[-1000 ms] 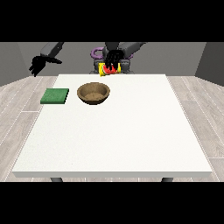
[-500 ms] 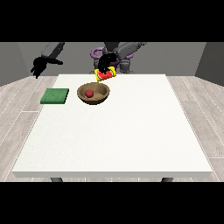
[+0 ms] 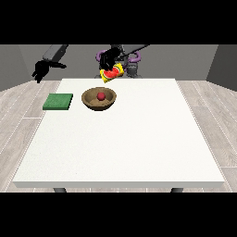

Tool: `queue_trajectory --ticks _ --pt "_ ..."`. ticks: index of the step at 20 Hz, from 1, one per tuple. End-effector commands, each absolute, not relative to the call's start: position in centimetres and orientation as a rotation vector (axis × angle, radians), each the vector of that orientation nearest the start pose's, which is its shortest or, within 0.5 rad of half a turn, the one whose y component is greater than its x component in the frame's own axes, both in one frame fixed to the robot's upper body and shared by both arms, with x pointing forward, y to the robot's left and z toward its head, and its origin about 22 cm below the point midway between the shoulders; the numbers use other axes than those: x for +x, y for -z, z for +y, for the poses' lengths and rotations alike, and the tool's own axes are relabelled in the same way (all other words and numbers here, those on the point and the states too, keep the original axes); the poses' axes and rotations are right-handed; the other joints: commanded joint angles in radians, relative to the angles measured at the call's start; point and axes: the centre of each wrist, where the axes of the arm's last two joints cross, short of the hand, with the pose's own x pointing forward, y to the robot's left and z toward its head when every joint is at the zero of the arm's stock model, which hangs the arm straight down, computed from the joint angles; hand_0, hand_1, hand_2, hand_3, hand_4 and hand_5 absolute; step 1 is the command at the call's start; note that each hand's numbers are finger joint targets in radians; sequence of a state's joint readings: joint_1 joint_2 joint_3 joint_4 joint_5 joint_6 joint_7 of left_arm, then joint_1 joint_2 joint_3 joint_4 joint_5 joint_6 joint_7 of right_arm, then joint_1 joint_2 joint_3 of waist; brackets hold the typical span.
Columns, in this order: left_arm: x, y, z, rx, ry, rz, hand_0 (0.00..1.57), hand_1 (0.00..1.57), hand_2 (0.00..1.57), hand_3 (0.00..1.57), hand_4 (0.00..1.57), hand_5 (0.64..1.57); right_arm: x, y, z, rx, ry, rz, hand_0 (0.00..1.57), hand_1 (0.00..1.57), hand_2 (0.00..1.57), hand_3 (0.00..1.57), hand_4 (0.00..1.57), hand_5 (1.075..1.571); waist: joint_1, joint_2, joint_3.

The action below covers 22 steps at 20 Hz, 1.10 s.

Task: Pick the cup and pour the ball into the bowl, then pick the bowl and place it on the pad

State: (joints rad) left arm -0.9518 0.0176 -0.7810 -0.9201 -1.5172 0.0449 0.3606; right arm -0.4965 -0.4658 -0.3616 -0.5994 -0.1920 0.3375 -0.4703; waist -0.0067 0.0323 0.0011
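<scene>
Desk: near half and the view's right side bare, open passage. Far left corner crowded: green pad just beside wooden bowl, tilted cup held above the bowl's far rim

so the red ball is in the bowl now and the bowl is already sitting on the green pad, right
Not quite. The front view shows the red ball inside the bowl, but the bowl stands on the white table, beside the green pad, not on it. The hand at the view's right holds the tilted cup above the table's far edge.
</scene>
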Motion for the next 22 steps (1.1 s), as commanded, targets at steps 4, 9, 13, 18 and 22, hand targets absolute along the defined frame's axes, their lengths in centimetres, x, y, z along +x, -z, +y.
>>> queue_trajectory --ticks 4,9,13,18,22 --pt "33.7 -10.6 -2.1 -1.769 -2.085 1.748 1.53 1.53 1.57 1.57 1.21 1.457 31.8 0.4 -43.4 -0.07 0.079 -1.69 0.0 0.0 0.0 0.14 0.0 1.52 0.014 0.003 -0.0006" --pt "34.6 -10.0 0.5 -1.722 -2.082 1.86 1.53 1.53 1.57 1.57 1.2 1.462 32.3 2.4 -40.8 0.014 0.14 -1.6 0.0 0.0 0.0 0.0 0.46 1.556 0.056 0.007 -0.0014" --pt "34.5 -11.7 2.6 -1.771 -1.835 2.533 0.15 0.15 1.57 1.57 1.0 1.545 31.8 1.6 -42.6 -0.064 0.222 -1.634 0.0 0.0 0.0 0.0 0.46 1.556 0.163 0.019 -0.0049" --pt "36.1 -12.2 8.1 -1.706 -1.626 3.004 0.37 0.37 1.57 1.57 0.86 1.568 32.4 1.1 -42.2 -0.098 0.259 -1.621 0.0 0.0 0.0 0.0 0.48 1.561 0.246 0.045 -0.0059" --pt "36.4 -12.1 8.8 -1.399 -1.416 3.474 1.29 1.29 1.57 1.53 1.0 1.564 34.2 -0.7 -41.1 -0.069 0.265 -1.713 0.0 0.0 0.0 0.0 0.24 1.561 0.217 0.16 -0.0063"
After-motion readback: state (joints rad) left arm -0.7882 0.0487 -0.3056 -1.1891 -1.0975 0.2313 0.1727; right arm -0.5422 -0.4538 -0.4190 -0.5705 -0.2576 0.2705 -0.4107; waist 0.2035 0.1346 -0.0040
